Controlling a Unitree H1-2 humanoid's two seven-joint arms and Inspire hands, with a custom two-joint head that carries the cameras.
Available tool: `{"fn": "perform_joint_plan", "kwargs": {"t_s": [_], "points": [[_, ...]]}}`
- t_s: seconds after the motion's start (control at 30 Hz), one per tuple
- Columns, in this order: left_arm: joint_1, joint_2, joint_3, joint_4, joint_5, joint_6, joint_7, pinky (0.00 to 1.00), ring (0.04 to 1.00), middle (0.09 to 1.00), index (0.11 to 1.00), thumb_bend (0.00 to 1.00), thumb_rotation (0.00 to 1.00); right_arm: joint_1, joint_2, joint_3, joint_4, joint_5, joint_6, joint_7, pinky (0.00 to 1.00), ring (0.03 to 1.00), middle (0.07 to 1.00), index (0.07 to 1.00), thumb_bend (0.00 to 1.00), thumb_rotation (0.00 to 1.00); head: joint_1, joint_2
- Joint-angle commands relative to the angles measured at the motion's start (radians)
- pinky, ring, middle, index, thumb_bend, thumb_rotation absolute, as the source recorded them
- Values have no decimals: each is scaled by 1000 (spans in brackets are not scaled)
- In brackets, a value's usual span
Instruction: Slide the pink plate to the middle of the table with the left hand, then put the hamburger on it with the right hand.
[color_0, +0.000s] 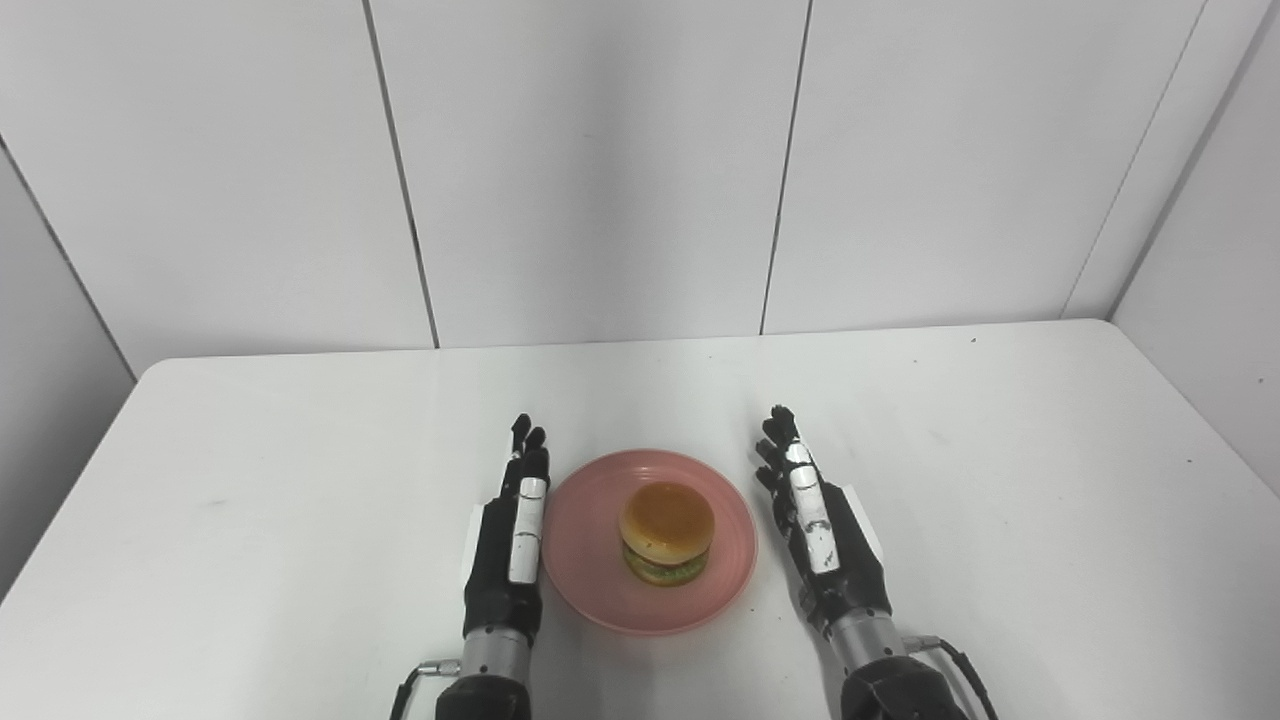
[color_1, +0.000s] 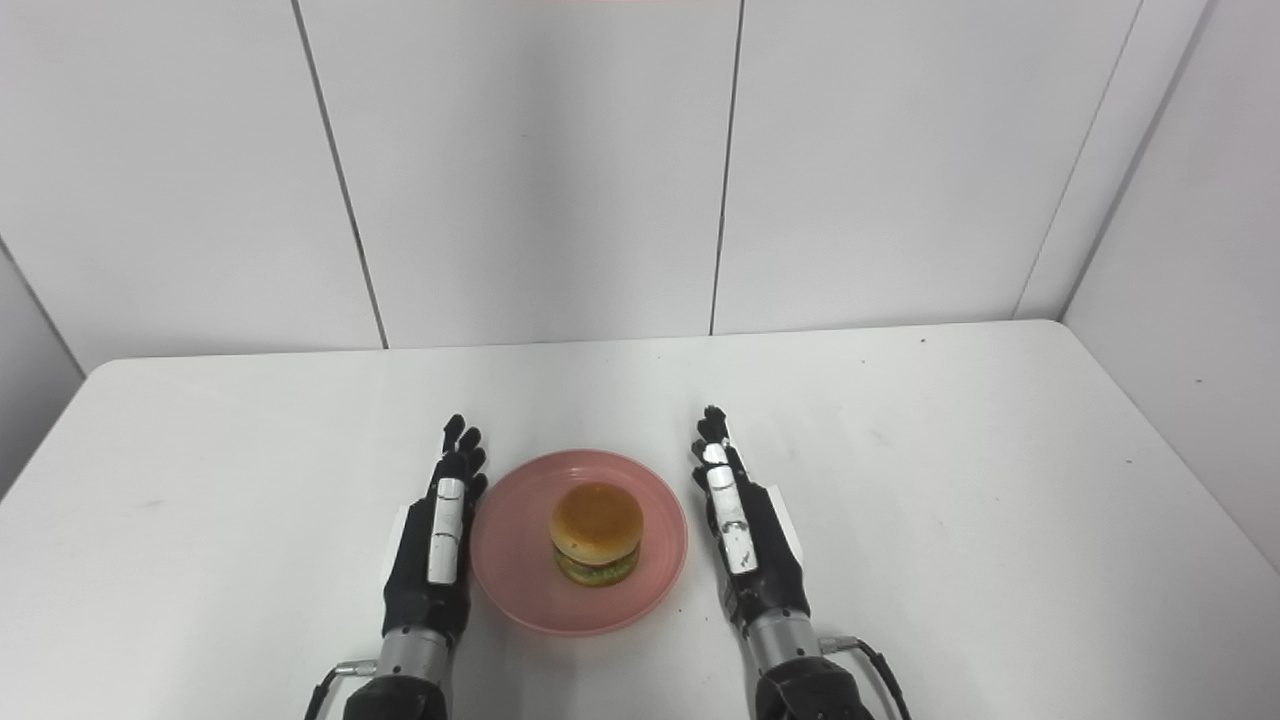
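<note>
White table (color_0: 300, 520) with rounded far corners, set against white wall panels (color_0: 590, 170) divided by thin dark vertical seams. A few small dark specks on the tabletop, otherwise plain.

Left hand (color_0: 510, 535): black with a white strip along its upper edge, set on edge with the fingers (color_0: 524, 440) stretched forward and held close together, pointing away from the robot. Holds nothing. Its inner side lies just beside the plate's left rim; whether it actually touches the rim cannot be told from either view. A thin cable loops out at the wrist.

Right hand (color_0: 820, 530): same build, also on edge, fingers (color_0: 778, 430) extended and slightly fanned, angled a little inward toward the far side. Holds nothing. It stands near the plate's right rim with a narrow strip of table showing between them. Cable visible at this wrist as well.

Plate (color_0: 600, 560): pink, round, shallow, with a faintly raised rim, lying flat on the table between the two hands, near the front edge and about centred left to right.

Hamburger (color_0: 667, 532): sits upright on the plate, slightly right of the plate's centre. Golden-brown domed top bun, a pale layer under it, a green layer below that, and a darker base. Neither hand touches it.
</note>
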Motion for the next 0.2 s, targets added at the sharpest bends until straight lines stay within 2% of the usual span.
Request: {"fn": "perform_joint_plan", "kwargs": {"t_s": [0.0,0.17], "points": [[38,-2,2,38,10,-6,-1,1000,1000,1000,1000,800,1000,-20,10,-9,-24,11,-12,6,1000,1000,1000,1000,594,1000,12,-4],[47,2,-5,10,3,47,-17,1000,1000,1000,1000,821,1000,-22,-2,-12,-20,13,-9,13,1000,1000,1000,1000,582,1000,23,-16]]}}
